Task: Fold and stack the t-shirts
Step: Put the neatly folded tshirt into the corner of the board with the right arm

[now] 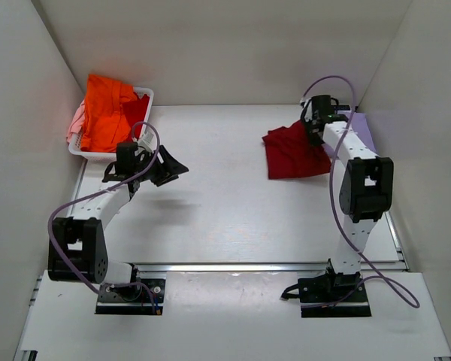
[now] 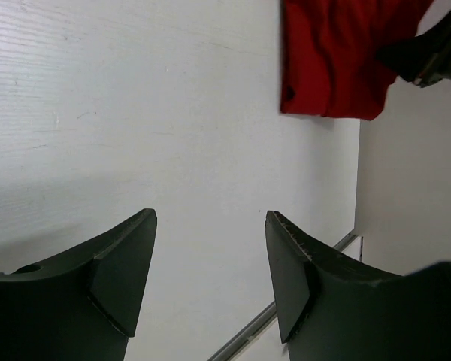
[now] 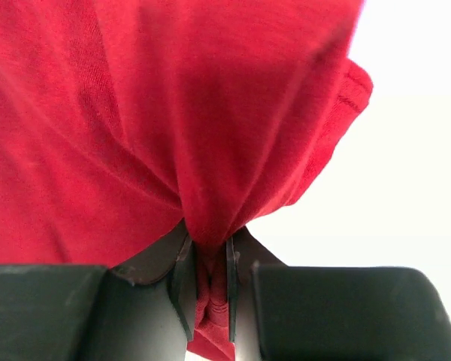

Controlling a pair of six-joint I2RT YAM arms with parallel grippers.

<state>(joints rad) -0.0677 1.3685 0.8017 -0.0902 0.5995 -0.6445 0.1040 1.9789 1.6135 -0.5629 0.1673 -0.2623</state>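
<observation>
A dark red t-shirt (image 1: 292, 153) hangs from my right gripper over the table at the right; it also shows in the left wrist view (image 2: 338, 53). My right gripper (image 1: 313, 129) is shut on a fold of the dark red t-shirt (image 3: 173, 113), the cloth pinched between its jaws. A lavender t-shirt (image 1: 363, 129) lies partly hidden behind the right arm. A bright orange t-shirt (image 1: 105, 109) and a pale pink one (image 1: 75, 122) lie in the basket at the far left. My left gripper (image 1: 173, 167) is open and empty above the table, near the basket; in its wrist view the gripper (image 2: 210, 218) spans bare table.
A white slatted basket (image 1: 145, 96) stands at the far left against the left wall. White walls close in the table on the left, back and right. A metal rail (image 1: 263, 266) runs along the near edge.
</observation>
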